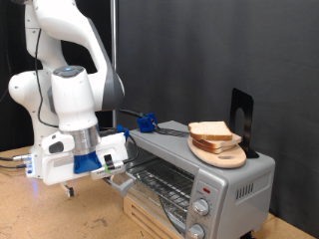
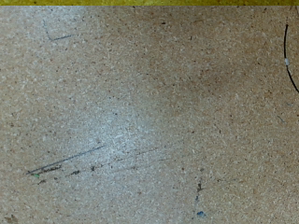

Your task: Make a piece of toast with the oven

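Gripper (image 1: 68,187) low over the desk (image 1: 40,214), off the exterior view's left of the oven (image 1: 194,179). Pointing down at the board surface. Fingers mostly hidden under the blue-and-white hand; fully open. Nothing visible between them.

Wrist view: only bare particle-board desk (image 2: 140,121), scuffed, plus a thin dark cable (image 2: 291,65) arcing in at one edge. No bread, no oven in that frame, no fingertips either.

Piece of toast (image 1: 210,130) sitting in a stack of slices on the round wooden board (image 1: 221,154), on top of the oven toward its far end in the exterior view's right. Top slice pale, crust edge showing. Cannot separate slices cleanly at this resolution.

Oven door (image 1: 150,194) looks dropped open, wire rack (image 1: 159,179) exposed, nothing on the rack that shows. Knobs (image 1: 202,207) on the front panel at the exterior view's lower right.

Key relation: bread lies up and to the exterior view's right of the fingers, well apart, on the oven roof, with the oven body between. Gripper sits below roof level, so bread is higher than the hand. Slices lie flat, broad faces up; no strong long axis.

Judgement: early in the task, bread not yet picked, oven mouth ready.

Blue clamp-like part (image 1: 147,122) at the oven's back corner, a black stand (image 1: 242,112) behind the board.
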Action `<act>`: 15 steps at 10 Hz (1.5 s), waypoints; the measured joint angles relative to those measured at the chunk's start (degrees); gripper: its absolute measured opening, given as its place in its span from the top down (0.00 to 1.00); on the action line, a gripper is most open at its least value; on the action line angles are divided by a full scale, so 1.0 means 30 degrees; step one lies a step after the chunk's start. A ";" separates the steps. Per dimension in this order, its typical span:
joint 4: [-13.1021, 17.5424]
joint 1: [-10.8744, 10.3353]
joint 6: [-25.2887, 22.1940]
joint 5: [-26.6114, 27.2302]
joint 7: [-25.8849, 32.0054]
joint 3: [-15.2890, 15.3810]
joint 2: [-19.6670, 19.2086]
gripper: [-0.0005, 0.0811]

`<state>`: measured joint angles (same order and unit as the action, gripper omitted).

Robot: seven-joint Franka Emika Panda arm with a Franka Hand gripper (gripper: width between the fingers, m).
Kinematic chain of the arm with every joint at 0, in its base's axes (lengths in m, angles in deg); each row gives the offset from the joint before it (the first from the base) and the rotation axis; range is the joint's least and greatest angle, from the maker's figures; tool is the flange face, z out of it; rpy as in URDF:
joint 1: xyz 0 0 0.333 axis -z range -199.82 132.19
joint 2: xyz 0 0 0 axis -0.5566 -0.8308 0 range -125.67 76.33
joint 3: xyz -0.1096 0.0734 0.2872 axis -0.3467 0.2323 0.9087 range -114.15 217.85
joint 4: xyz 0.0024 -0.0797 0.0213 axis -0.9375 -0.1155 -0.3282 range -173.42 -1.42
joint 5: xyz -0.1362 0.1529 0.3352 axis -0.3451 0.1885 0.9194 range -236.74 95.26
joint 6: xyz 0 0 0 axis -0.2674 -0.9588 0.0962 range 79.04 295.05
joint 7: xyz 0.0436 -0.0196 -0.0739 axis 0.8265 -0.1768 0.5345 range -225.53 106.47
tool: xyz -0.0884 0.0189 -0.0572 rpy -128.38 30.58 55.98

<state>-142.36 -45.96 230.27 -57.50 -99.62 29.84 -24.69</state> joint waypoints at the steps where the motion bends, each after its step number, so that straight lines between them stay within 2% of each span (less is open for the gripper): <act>1: 0.0050 0.0011 -0.0004 0.0039 0.0303 -0.0001 -0.0047 0.01; 3: 0.0052 0.0044 0.0526 0.0062 0.1815 0.0001 -0.0181 0.01; 4: 0.0036 0.0056 0.0779 0.0670 0.2786 0.0006 -0.0268 0.01; 8: -0.0026 0.0054 0.1287 0.4279 0.7604 0.0105 -0.0417 0.01; 10: 0.0180 0.0034 0.1041 0.6962 0.9469 0.0303 -0.0322 0.00; 12: 0.0651 0.0014 -0.0216 0.8467 1.0080 0.0400 0.0122 0.00; 15: 0.1111 0.0027 -0.1412 0.7987 0.9431 0.0416 0.0922 0.00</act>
<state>-139.03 -45.88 226.03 -33.54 -71.33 31.09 -21.92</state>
